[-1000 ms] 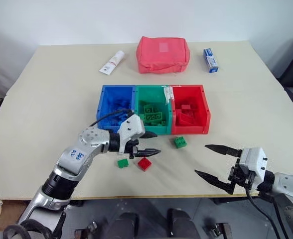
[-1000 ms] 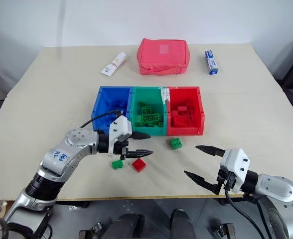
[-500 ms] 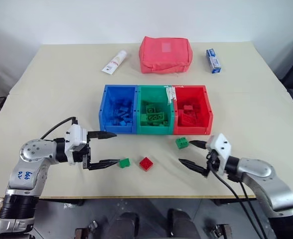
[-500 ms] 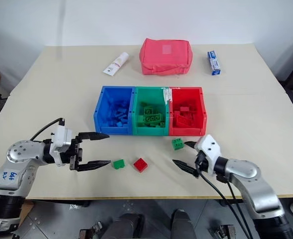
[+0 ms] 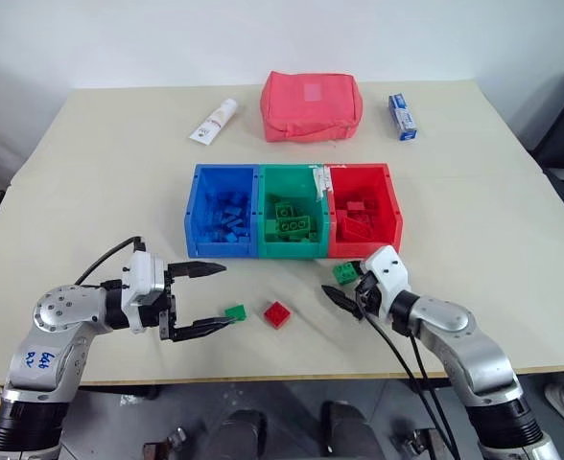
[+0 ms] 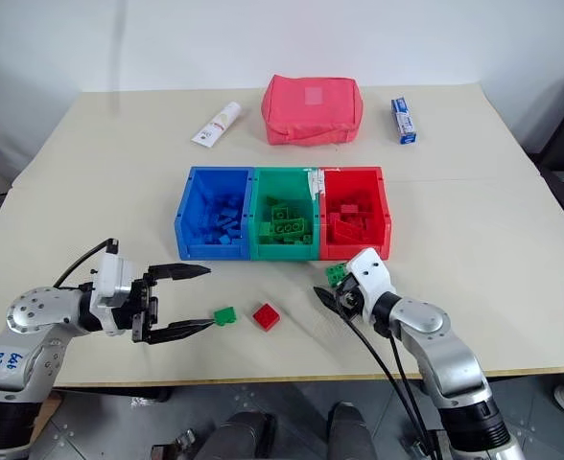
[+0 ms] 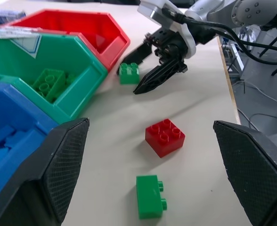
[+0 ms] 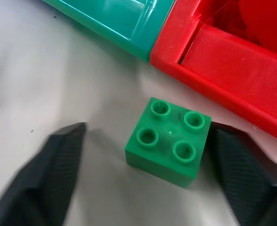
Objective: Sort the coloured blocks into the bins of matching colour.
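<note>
Since a second ago the left gripper [image 5: 198, 299] has drawn back from the loose blocks toward the table's left side, and the right gripper [image 5: 350, 287] has come forward to the square green block [image 5: 347, 272]. That block lies on the table [image 5: 90, 192] just in front of the red bin [image 5: 392, 206]. The right fingers straddle it, still apart, one fingertip on each side, apparently closing for a pick; no grasp is made yet. The left gripper hangs spread and empty, near the small green block [image 5: 235, 311] and red block [image 5: 279, 313], probably clearing space.
</note>
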`<state>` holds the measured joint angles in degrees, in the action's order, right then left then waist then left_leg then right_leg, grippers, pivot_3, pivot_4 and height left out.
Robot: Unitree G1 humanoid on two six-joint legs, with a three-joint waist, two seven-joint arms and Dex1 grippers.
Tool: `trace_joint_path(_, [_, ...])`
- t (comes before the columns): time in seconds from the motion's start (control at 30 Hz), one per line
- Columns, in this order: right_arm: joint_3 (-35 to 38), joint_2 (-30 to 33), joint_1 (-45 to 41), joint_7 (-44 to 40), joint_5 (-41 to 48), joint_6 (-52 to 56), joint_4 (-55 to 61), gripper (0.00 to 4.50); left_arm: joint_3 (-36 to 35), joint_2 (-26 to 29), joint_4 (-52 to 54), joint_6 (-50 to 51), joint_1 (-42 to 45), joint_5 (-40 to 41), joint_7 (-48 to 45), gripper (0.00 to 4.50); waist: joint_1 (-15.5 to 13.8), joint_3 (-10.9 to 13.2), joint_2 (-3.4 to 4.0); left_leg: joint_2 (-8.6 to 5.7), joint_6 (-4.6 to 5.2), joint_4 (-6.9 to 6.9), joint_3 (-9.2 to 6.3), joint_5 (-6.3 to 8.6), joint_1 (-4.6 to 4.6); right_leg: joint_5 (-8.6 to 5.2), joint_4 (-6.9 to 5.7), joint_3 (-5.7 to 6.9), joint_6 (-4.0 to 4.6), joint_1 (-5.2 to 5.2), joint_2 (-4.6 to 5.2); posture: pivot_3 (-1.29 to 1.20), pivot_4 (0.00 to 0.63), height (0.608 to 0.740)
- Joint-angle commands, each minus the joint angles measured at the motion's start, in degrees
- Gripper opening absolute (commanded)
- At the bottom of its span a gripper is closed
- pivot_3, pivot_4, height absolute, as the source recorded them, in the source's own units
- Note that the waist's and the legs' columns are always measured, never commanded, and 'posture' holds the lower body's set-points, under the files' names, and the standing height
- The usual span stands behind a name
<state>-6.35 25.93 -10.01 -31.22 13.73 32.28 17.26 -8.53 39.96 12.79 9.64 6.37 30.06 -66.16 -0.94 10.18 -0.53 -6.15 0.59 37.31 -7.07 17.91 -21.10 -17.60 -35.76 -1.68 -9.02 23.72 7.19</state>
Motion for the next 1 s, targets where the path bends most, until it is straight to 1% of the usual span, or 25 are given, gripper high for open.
trace_joint_path(0.03, [0.0, 1.0, 1.2, -1.0, 0.7, 1.4, 2.0, 2.52, -0.7, -0.6, 1.3, -1.3, 0.1, 1.2, 0.1, 4.5, 0.1, 0.0, 0.0, 0.0, 0.0, -0.03, 0.0, 0.0, 0.0, 0.0, 0.02, 0.0, 0.0, 0.01, 0.0, 0.0, 0.15, 0.74])
trace_joint_path(0.1, [0.8, 2.4, 0.6, -2.6, 1.1, 1.3, 2.4, 1.89, -0.3, -1.2, 1.2, -1.6, 0.3, 0.9, 0.3, 4.5, 0.2, 0.0, 0.0, -0.01, 0.02, -0.04, 0.0, 0.01, -0.01, 0.0, 0.04, 0.0, 0.01, 0.02, 0.0, 0.0, 0.15, 0.74])
trace_joint_path(0.13, [1.1, 3.0, 0.3, -3.5, 1.5, 1.3, 2.6, 1.72, -0.2, -1.5, 1.1, -1.7, 0.4, 0.7, 0.5, 4.5, 0.2, 0.0, 0.0, -0.02, 0.03, -0.04, 0.01, 0.02, -0.02, 0.0, 0.06, 0.0, 0.01, 0.01, 0.01, 0.0, 0.15, 0.74])
trace_joint_path(0.23, [1.0, 5.4, -2.1, -8.5, 4.3, 0.9, 4.6, 1.67, -0.4, -2.2, 1.0, -1.9, 0.2, 0.5, 1.2, 4.5, 0.3, 0.0, 0.0, -0.02, 0.05, -0.03, 0.01, 0.02, -0.04, 0.0, 0.09, 0.0, 0.0, 0.01, 0.02, 0.0, 0.15, 0.74])
trace_joint_path(0.27, [0.9, 5.6, -4.1, -9.1, 4.7, 1.5, 5.0, 1.67, -0.7, -2.3, 0.9, -2.0, -0.1, 0.5, 1.5, 4.5, 0.4, 0.0, 0.0, -0.01, 0.04, -0.03, 0.01, 0.02, -0.04, 0.0, 0.1, 0.01, 0.0, 0.01, 0.01, 0.0, 0.15, 0.74])
trace_joint_path(0.4, [1.8, 0.5, -16.5, -6.1, 7.6, 5.5, 3.0, 1.67, -2.1, -3.0, 0.7, -2.4, -1.2, 0.3, 3.6, 4.5, 1.8, 0.0, 0.02, 0.07, 0.01, -0.03, 0.07, 0.01, -0.01, 0.0, 0.07, -0.04, 0.0, 0.03, -0.02, 0.0, 0.15, 0.74])
trace_joint_path(0.5, [-0.3, -3.2, -25.3, -4.6, 5.6, 5.0, -2.4, 1.67, -3.1, -3.3, 0.3, -2.5, -2.1, 0.5, 5.0, 4.5, 2.0, 0.0, 0.02, 0.16, -0.11, -0.12, 0.0, -0.03, -0.03, -0.03, -0.02, 0.01, 0.09, 0.13, -0.09, 0.0, 0.15, 0.74])
trace_joint_path(0.57, [-2.0, -5.8, -30.2, -3.7, 3.2, 2.5, -8.2, 1.67, -3.5, -3.4, -0.1, -2.9, -2.8, 0.3, 5.5, 4.5, 2.0, 0.0, 0.02, 0.15, -0.13, -0.16, -0.01, -0.03, -0.07, -0.07, -0.09, 0.01, 0.17, 0.22, -0.11, 0.0, 0.15, 0.74])
trace_joint_path(0.67, [-4.4, -8.5, -35.1, -3.4, -0.5, -2.2, -17.4, 1.67, -3.9, -3.5, -0.2, -3.4, -3.6, 0.0, 6.3, 4.5, 2.2, 0.0, 0.02, 0.08, -0.1, -0.15, -0.01, -0.01, -0.12, -0.08, -0.09, 0.01, 0.19, 0.25, -0.07, 0.0, 0.15, 0.74])
trace_joint_path(0.73, [-5.2, -9.5, -37.3, -3.8, -2.5, -5.6, -22.4, 2.41, -4.5, -3.4, 0.6, -3.5, -4.5, 0.1, 6.9, 4.5, 2.4, 0.0, 0.02, 0.02, -0.05, -0.14, 0.0, 0.01, -0.15, -0.07, -0.11, 0.0, 0.18, 0.28, -0.03, 0.0, 0.15, 0.74])
trace_joint_path(0.77, [-5.3, -9.6, -37.9, -4.4, -2.8, -6.9, -23.7, 2.66, -4.9, -3.3, 1.1, -3.5, -5.1, 0.3, 7.1, 4.5, 2.4, 0.0, 0.02, -0.01, -0.04, -0.14, 0.0, 0.01, -0.17, -0.07, -0.13, 0.01, 0.18, 0.28, 0.0, 0.0, 0.15, 0.74])
trace_joint_path(0.83, [-5.0, -9.5, -38.4, -5.7, -3.1, -8.8, -25.1, 3.4, -5.2, -3.1, 1.6, -3.5, -5.6, 0.4, 7.6, 4.5, 2.5, 0.0, 0.02, 0.0, -0.01, -0.16, 0.0, 0.03, -0.2, -0.07, -0.21, 0.01, 0.18, 0.32, 0.0, 0.0, 0.15, 0.74])
trace_joint_path(0.93, [-3.5, -6.3, -36.4, -10.9, -1.7, -12.5, -23.4, 4.41, -5.9, -2.9, 1.7, -3.2, -6.2, 0.5, 8.1, 4.5, 2.5, 0.0, 0.02, 0.0, -0.01, -0.18, 0.0, 0.03, -0.32, -0.07, -0.2, 0.02, 0.18, 0.48, -0.01, 0.0, 0.15, 0.74])
trace_joint_path(1.0, [-2.5, -4.5, -35.0, -14.8, -0.3, -15.4, -22.6, 4.46, -6.0, -2.8, 1.4, -3.1, -6.0, 0.5, 8.3, 4.5, 2.5, 0.0, 0.02, 0.0, -0.01, -0.17, 0.01, 0.03, -0.34, -0.07, -0.2, 0.02, 0.18, 0.51, -0.01, 0.0, 0.15, 0.74])
